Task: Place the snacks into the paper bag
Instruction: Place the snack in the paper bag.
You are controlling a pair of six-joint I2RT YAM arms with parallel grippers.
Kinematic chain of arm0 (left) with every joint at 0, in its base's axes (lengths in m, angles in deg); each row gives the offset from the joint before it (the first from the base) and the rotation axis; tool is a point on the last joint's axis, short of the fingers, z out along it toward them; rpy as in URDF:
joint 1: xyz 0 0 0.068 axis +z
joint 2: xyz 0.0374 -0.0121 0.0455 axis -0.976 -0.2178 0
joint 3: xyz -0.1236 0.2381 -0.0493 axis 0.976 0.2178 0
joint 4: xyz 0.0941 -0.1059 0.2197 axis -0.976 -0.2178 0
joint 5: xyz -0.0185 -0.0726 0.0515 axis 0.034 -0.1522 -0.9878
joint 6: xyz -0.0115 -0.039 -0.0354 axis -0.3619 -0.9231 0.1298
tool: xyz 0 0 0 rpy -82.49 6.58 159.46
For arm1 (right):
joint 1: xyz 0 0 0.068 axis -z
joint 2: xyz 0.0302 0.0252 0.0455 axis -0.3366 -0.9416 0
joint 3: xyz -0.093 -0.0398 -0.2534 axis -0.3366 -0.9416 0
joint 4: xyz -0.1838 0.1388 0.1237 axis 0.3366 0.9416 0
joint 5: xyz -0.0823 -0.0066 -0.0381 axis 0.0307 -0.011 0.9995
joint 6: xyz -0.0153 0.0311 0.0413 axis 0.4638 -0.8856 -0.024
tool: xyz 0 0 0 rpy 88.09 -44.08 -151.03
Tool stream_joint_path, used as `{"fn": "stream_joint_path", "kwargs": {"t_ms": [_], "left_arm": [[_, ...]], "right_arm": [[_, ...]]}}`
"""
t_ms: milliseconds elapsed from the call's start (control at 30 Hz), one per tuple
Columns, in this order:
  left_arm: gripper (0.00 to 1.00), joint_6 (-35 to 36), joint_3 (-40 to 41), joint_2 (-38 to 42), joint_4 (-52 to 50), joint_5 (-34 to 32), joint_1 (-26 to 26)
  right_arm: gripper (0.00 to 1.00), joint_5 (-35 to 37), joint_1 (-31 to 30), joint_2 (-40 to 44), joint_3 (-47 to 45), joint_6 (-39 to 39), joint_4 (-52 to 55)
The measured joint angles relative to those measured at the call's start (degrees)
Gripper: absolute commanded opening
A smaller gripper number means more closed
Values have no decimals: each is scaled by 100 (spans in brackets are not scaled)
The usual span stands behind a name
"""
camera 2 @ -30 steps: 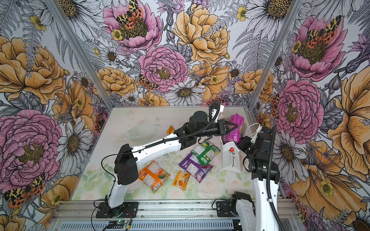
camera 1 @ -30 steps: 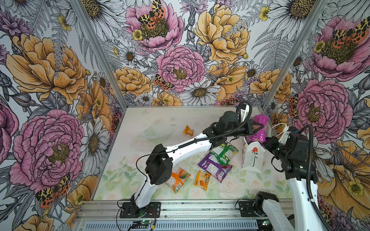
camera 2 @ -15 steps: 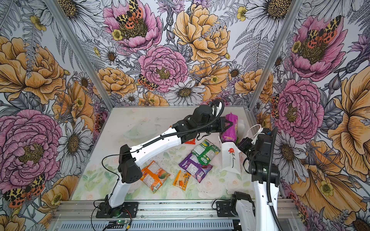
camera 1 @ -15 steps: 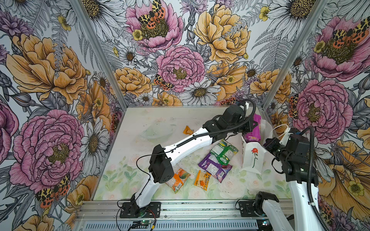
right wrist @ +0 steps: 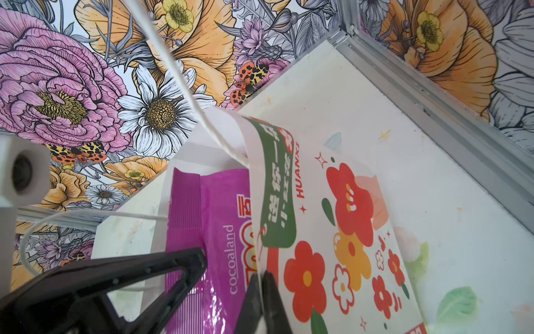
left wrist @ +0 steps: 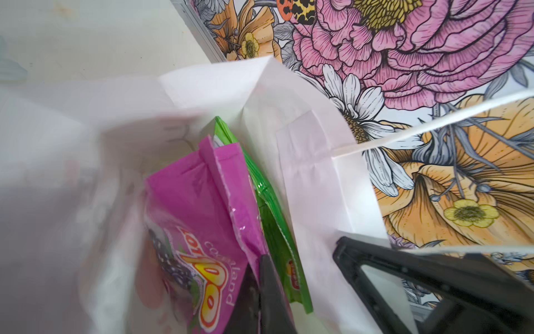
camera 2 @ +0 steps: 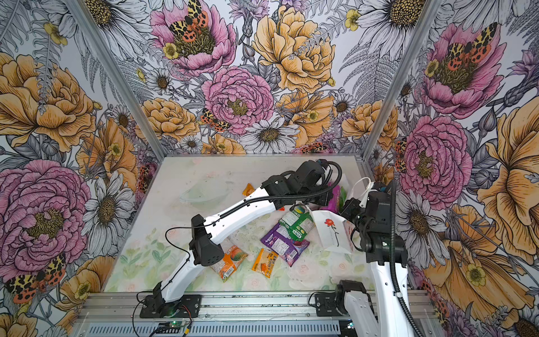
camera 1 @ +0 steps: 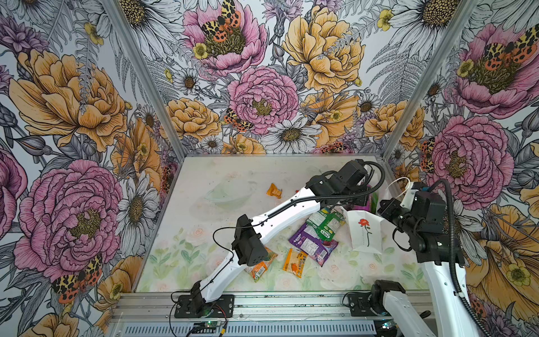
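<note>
The white paper bag [camera 1: 364, 233] with a red rose stands at the table's right side, its mouth open. My right gripper [right wrist: 261, 289] is shut on the bag's flowered wall [right wrist: 332, 231] at the rim. My left gripper [left wrist: 261, 289] reaches into the mouth, its jaws pinched on the edge of a magenta pouch [left wrist: 199, 225] that hangs inside the bag. A green chip bag [left wrist: 268, 208] sits behind the pouch in the bag. From above, only a sliver of the magenta pouch [camera 2: 335, 194] shows past the left wrist.
On the table left of the bag lie a green-white packet [camera 1: 325, 223] over a purple pouch [camera 1: 312, 245], an orange packet [camera 1: 294, 259], another orange packet [camera 1: 261, 267] partly under the left elbow, and a small orange sachet [camera 1: 274, 191] farther back. The right wall stands close behind the bag.
The left arm has carried the magenta pouch down into the bag's mouth. The right gripper has stayed on the bag's rim.
</note>
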Motion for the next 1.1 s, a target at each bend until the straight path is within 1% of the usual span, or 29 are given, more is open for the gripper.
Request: {"fn": "stream_joint_path", "kwargs": {"t_ms": [33,133,333,467,667,767,867,967,1100], "left_arm": [[24,61,2,0,-28,-57,-13],[35,203,44,39,-35,-238,-52],[44,393,437,522,-28,-627,-149],[46,472,846,1056,61,-846,-181],[51,479,2144,2052,695,-1025,-184],[57,492,3239,2723,1180,-1095,-168],[61,603,4194,3449,1401,-1333,-153],[63,695,5069,4297,1615,-1613,-101],[68,734,6225,5648,1871,-1978,116]], "right_arm": [[0,22,-63,-15,17,4,7],[0,83,-205,-66,66,22,39],[0,245,-431,-142,116,129,59],[0,356,-540,-199,153,181,57],[0,492,-649,-251,192,297,83],[0,560,-708,-262,197,402,90],[0,625,-780,-262,197,516,96],[0,706,-828,-260,195,621,98],[0,802,-841,-236,160,723,81]]}}
